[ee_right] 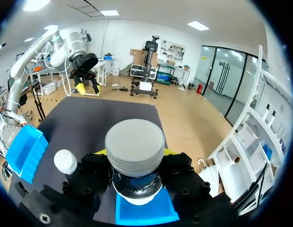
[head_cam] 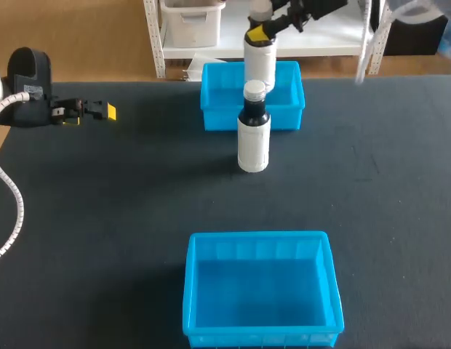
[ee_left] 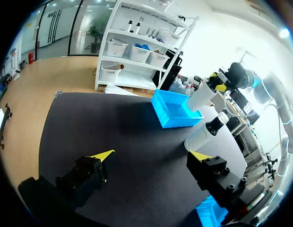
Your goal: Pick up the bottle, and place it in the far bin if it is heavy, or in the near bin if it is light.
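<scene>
My right gripper point(head_cam: 260, 34) is shut on a white bottle with a grey cap point(head_cam: 260, 62) and holds it upright over the far blue bin point(head_cam: 214, 109). In the right wrist view this bottle point(ee_right: 135, 151) fills the space between the fingers, with the far bin point(ee_right: 144, 213) below it. A second bottle, dark with a white label point(head_cam: 253, 134), stands on the mat just in front of the far bin. The near blue bin point(head_cam: 258, 236) lies at the table's front. My left gripper point(head_cam: 102, 110) hovers open at the far left, holding nothing.
Black mat point(head_cam: 124, 189) covers the table. In the left wrist view, ahead of my open left gripper point(ee_left: 151, 156), I see the far bin point(ee_left: 175, 111), the held bottle point(ee_left: 201, 97) and the standing bottle point(ee_left: 208, 132).
</scene>
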Controlling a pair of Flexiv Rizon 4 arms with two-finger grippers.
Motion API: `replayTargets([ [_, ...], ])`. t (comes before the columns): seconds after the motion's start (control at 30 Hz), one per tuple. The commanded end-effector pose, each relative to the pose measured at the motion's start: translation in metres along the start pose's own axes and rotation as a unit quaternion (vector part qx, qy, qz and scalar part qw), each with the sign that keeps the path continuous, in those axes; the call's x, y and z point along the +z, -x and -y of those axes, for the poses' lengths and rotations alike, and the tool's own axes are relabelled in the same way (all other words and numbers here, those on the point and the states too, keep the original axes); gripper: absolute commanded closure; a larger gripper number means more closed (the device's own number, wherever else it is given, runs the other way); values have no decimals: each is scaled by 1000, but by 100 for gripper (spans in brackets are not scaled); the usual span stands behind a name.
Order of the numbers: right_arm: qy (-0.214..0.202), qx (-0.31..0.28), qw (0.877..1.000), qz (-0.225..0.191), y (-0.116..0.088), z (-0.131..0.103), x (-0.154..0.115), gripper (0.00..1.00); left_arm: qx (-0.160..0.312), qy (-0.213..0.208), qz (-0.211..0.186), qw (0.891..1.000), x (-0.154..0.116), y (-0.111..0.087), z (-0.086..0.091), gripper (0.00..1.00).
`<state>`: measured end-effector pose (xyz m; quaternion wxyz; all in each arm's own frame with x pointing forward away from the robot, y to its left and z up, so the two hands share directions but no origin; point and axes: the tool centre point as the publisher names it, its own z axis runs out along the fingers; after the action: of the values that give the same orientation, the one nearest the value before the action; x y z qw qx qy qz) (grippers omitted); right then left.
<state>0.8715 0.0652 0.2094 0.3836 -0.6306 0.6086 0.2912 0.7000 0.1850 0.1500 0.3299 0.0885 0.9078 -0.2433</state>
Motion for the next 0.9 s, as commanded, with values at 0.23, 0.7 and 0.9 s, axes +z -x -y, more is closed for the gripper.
replayTargets([
  [0.23,78,-5,997,5,5,29,36,100,0,0,0,1000,0,0,0,0],
  [0.7,96,9,995,15,-5,34,65,100,0,0,0,1000,0,0,0,0],
  [0.9,110,19,994,19,-13,33,77,100,0,0,0,1000,0,0,0,0],
])
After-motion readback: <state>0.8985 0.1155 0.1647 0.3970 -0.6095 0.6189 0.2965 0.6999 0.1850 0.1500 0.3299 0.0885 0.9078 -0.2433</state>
